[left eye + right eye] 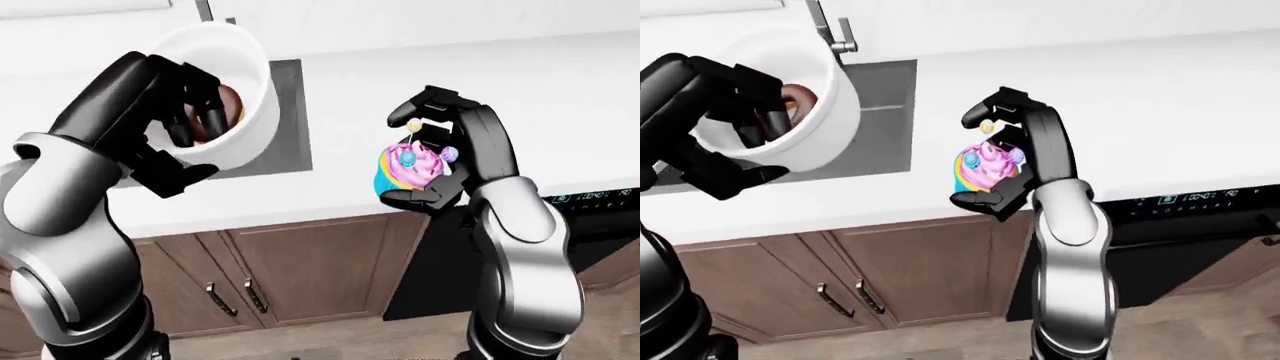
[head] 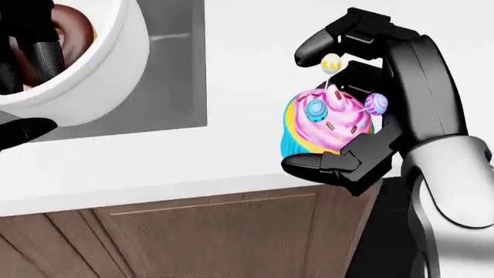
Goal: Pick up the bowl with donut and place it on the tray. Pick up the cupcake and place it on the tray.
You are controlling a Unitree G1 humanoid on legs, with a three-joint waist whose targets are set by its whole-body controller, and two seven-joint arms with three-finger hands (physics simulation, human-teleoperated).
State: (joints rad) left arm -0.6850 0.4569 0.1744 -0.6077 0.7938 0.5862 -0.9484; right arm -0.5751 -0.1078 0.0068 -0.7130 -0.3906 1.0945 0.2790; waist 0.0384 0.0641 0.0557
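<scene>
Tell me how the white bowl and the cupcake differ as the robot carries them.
The bowl is plain white, large and tipped on its side; the cupcake is small, pink and blue. The left hand hooks fingers inside the bowl; the right hand pinches the cupcake top and bottom. Both are held above the counter.

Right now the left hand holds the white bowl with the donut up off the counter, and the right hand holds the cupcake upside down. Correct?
Not quite. The right hand holds the cupcake frosting up, tilted but not inverted, as the head view shows. The rest stands: the left hand grips the white bowl with the donut above the counter.
</scene>
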